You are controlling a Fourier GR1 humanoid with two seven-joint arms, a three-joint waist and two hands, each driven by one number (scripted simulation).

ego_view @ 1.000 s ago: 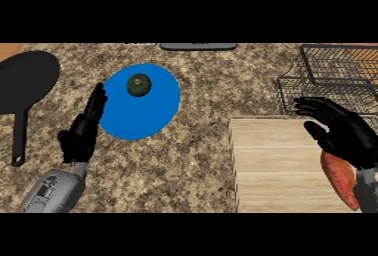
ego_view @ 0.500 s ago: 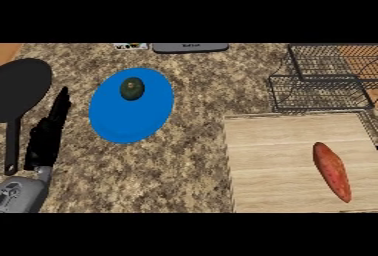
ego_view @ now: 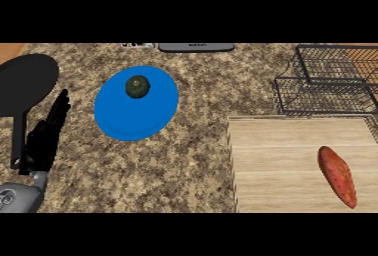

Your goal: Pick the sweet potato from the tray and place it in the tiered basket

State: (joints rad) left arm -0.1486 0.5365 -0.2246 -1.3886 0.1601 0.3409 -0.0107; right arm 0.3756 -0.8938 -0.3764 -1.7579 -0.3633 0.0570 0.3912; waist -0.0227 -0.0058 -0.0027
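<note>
Orange-red, the sweet potato (ego_view: 337, 176) is seen on the wooden tray (ego_view: 280, 150), with the wire tiered basket (ego_view: 332, 85) just behind the tray. The left robot hand (ego_view: 46, 137) is held released, fingers straight, beside the handle of a black pan (ego_view: 26, 75) on the speckled counter (ego_view: 199, 150). A dark green fruit (ego_view: 137, 86) is set on a blue plate (ego_view: 136, 120).

A speckled brown stone counter (ego_view: 199, 150) fills the view. Left of the middle lies a round blue plate (ego_view: 140, 120), and a dark green, roundish fruit (ego_view: 137, 86) sits on its far part. At the far left is a black frying pan (ego_view: 28, 80), its handle pointing toward the near side. At the far edge, a flat grey object (ego_view: 196, 47) is only partly visible, and what it is cannot be told.
</note>
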